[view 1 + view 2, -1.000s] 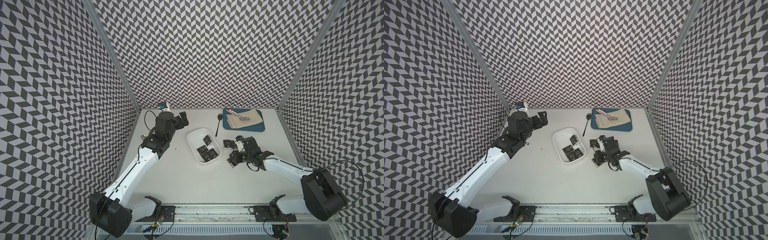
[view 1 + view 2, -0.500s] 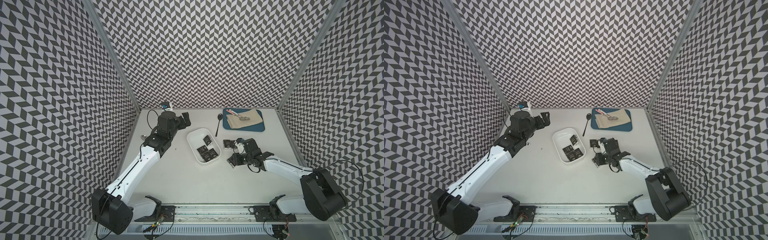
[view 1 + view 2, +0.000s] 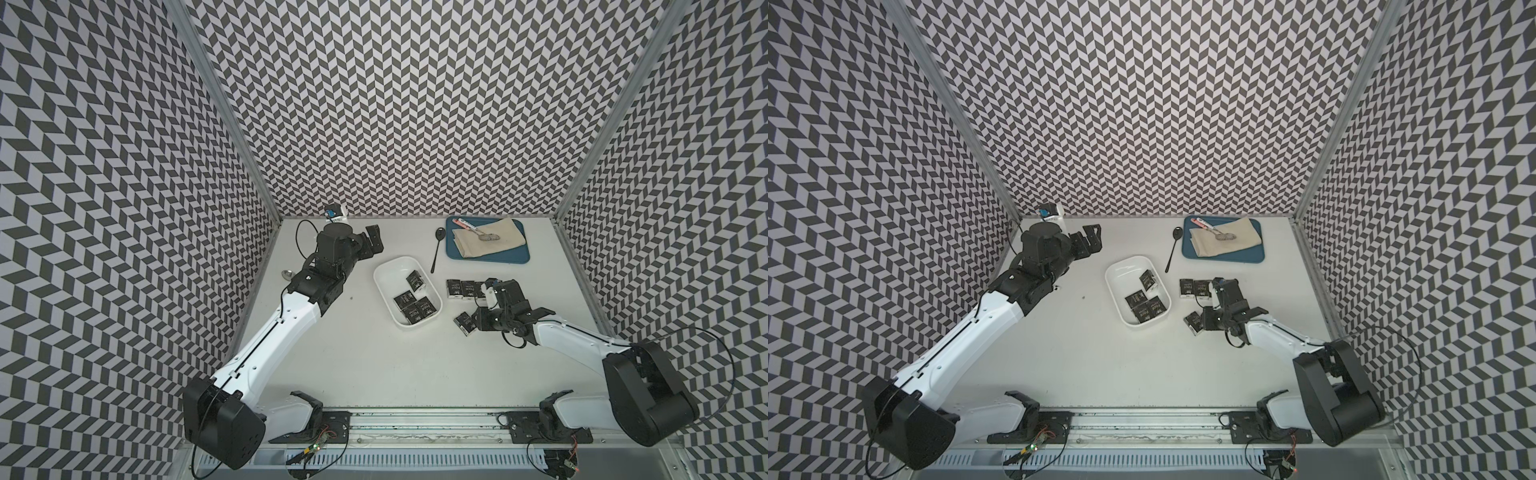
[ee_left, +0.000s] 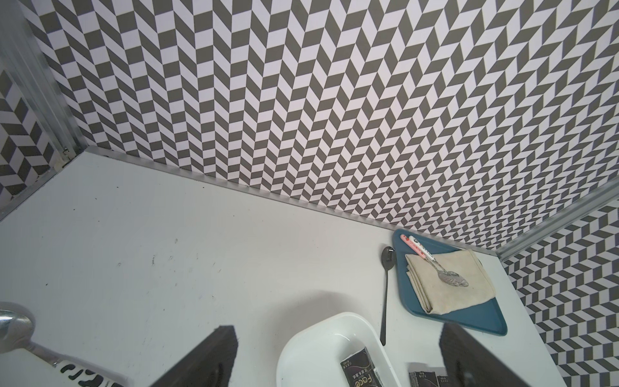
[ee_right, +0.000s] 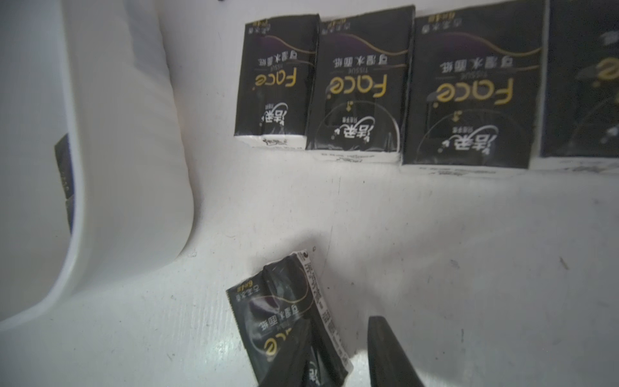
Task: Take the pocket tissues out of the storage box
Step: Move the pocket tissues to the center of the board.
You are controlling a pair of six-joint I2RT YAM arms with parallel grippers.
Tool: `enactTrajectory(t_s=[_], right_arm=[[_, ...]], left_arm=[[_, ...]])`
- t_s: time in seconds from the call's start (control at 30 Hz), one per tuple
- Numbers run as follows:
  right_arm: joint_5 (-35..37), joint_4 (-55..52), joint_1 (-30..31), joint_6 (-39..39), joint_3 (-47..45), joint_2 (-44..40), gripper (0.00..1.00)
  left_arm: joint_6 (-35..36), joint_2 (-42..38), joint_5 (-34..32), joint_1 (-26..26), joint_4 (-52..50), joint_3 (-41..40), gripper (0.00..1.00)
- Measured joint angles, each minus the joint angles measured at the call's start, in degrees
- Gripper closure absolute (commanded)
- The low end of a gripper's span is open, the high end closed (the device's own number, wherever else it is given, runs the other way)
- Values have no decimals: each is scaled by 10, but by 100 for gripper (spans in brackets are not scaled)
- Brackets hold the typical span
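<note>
Black tissue packet (image 5: 274, 301) | at right tool (image 5: 338, 335) tips | beside storage box (image 5: 134, 150)

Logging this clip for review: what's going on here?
The right gripper is low over one tissue packet lying on the table beside the storage box, jaws apart, not clamping it. Four packets sit in a row nearby; four others lie in the box. The left gripper hovers open and empty near the back.

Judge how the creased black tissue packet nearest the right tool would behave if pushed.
The packet looks soft: its wrapper is creased, so it would probably buckle. Glossy film on the smooth table suggests easy sliding; lying flat, it shouldn't roll.
</note>
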Motion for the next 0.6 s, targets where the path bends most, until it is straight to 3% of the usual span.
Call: enactTrajectory(t_s=[0.6], right_arm=[[8,15,-14,10,-17,-6,90]], left_arm=[[0,0,0,-8,0,0,1]])
